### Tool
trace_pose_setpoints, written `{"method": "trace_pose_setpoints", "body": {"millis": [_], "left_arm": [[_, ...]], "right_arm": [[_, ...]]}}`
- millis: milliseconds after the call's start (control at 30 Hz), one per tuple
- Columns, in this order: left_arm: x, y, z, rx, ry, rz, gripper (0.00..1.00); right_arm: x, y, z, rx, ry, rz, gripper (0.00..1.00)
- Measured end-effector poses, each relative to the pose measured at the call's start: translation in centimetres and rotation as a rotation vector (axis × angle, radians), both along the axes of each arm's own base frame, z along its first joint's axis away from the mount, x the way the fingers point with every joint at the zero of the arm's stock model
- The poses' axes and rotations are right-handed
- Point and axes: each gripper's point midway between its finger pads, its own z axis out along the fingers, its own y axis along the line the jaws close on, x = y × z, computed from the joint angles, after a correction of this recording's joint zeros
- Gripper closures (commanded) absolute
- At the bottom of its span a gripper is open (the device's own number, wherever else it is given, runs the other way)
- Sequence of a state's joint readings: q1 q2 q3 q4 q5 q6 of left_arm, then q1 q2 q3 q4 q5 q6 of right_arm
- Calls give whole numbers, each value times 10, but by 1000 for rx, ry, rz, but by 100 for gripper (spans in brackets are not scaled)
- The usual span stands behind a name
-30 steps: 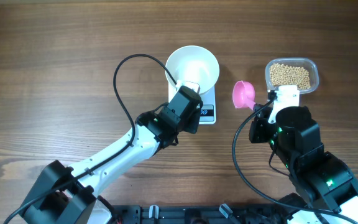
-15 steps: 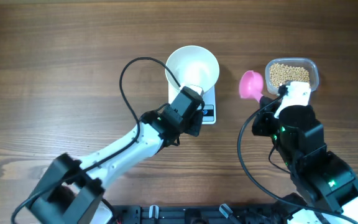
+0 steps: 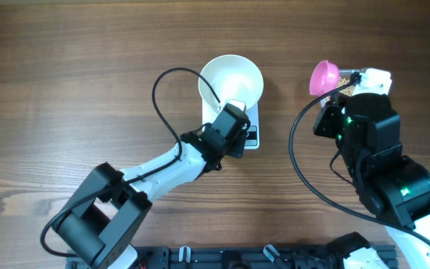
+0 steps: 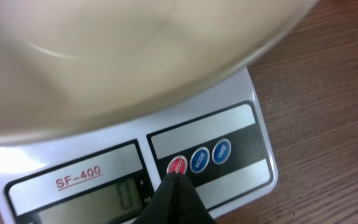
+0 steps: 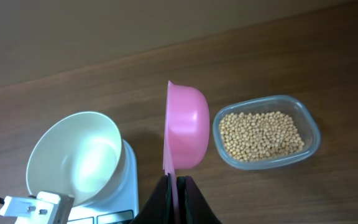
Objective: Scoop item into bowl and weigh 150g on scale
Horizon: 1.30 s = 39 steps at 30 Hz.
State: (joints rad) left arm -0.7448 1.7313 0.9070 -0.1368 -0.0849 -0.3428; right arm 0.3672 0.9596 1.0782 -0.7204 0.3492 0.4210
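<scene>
Fingers of left arm (image 4: 171,200), pressed together, touch red button (image 4: 177,165) on scale (image 4: 244,134); bowl (image 5: 50,148) sits on scale. Right fingers (image 5: 162,200) clamp pink scoop (image 5: 188,127), held just left of beans (image 5: 260,134) in clear tub (image 5: 314,132).

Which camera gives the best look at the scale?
The left wrist view: the scale fills it, display and three round buttons plain. Overhead, the bowl and left arm hide most of it. The right wrist view shows only a corner under the bowl.

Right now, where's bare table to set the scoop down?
Widest bare table is left of the bowl. A narrower strip lies between the scale and the pink scoop. Crowded on the right, around the bean tub.
</scene>
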Motion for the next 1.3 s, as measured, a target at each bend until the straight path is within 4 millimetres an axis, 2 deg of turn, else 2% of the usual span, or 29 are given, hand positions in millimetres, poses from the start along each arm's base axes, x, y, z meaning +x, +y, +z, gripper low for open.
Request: {"method": "trace_pose_setpoints", "body": {"millis": [133, 333, 533, 1300], "left_arm": [[1, -1, -7, 6, 7, 0, 96], [6, -5, -4, -15, -17, 0, 96], [4, -4, -16, 2, 3, 0, 96], [6, -5, -19, 8, 8, 0, 96]], "right_arm": [[1, -6, 1, -6, -2, -16, 96], [2, -6, 1, -11, -4, -12, 96], [2, -6, 2, -16, -10, -8, 96], [3, -5, 3, -20, -11, -5, 96]]}}
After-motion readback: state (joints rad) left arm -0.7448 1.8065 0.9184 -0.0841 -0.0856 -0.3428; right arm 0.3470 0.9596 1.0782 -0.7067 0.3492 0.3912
